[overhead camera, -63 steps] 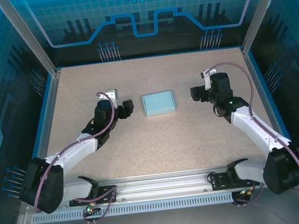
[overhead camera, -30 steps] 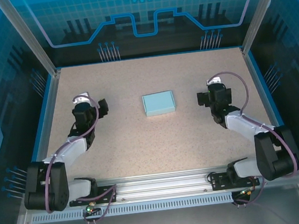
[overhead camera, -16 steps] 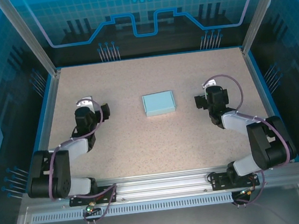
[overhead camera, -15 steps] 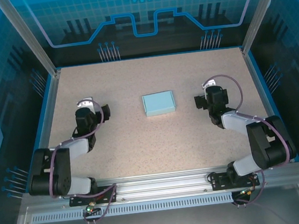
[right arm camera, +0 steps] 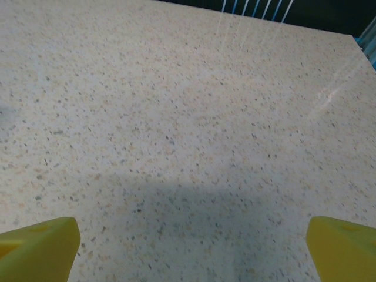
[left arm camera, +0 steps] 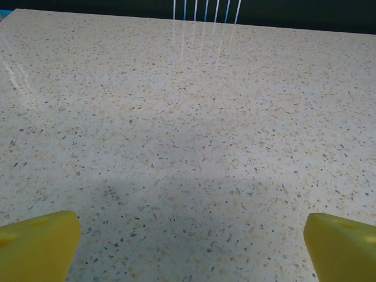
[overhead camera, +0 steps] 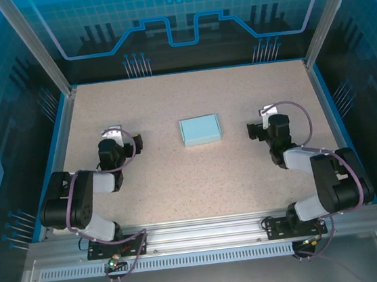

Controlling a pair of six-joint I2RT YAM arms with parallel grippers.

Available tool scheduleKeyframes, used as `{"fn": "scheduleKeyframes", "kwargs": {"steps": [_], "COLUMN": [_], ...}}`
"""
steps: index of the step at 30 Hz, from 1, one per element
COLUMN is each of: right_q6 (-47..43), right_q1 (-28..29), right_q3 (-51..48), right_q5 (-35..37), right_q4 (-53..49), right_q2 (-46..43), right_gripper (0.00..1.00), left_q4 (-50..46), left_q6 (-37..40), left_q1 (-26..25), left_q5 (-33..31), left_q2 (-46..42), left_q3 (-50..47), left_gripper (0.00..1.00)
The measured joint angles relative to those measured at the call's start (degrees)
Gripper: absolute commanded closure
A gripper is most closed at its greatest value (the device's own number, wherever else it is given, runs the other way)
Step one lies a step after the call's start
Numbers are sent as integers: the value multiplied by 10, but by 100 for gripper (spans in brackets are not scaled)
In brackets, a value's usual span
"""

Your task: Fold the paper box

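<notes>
**Box stands formed at mid-surface, both grippers empty to either side**

The paper box (overhead camera: 200,130) lies flat on the speckled surface (overhead camera: 179,176), a small light blue rectangle with its top closed and no flap standing loose, as far as the overhead view shows. Judged from that, the folding looks finished or nearly so.

The left gripper (overhead camera: 134,143) sits to the left of the box and well apart from it. The right gripper (overhead camera: 252,130) sits to the right of the box, also well apart and roughly level with it. Both have their jaws spread wide and carry nothing. In the left wrist view the yellow pads (left arm camera: 38,244) sit at the two lower corners with bare surface between them, and the right wrist view shows the same.

The box is thin card, so it is probably very light and hollow. It would dent under a hard squeeze and skid on this smooth surface if pushed from one side alone. The better hold is likely across two opposite side walls near the corners, where folded edges stiffen it. Pressing the middle of the top panel would probably make it cave.
</notes>
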Motion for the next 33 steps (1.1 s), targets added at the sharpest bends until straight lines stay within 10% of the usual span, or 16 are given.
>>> {"fn": "scheduleKeyframes", "kwargs": {"steps": [33], "right_q6": [3], "right_q1": [-19], "right_q3": [-25], "right_q5": [-87], "right_q4": [80], "right_q2": [27], "right_gripper": [0], "left_q4": [3], "left_q6": [2], "left_q1": [0], "left_q5": [0], "left_q2": [0], "left_q3": [0], "left_gripper": [1]}}
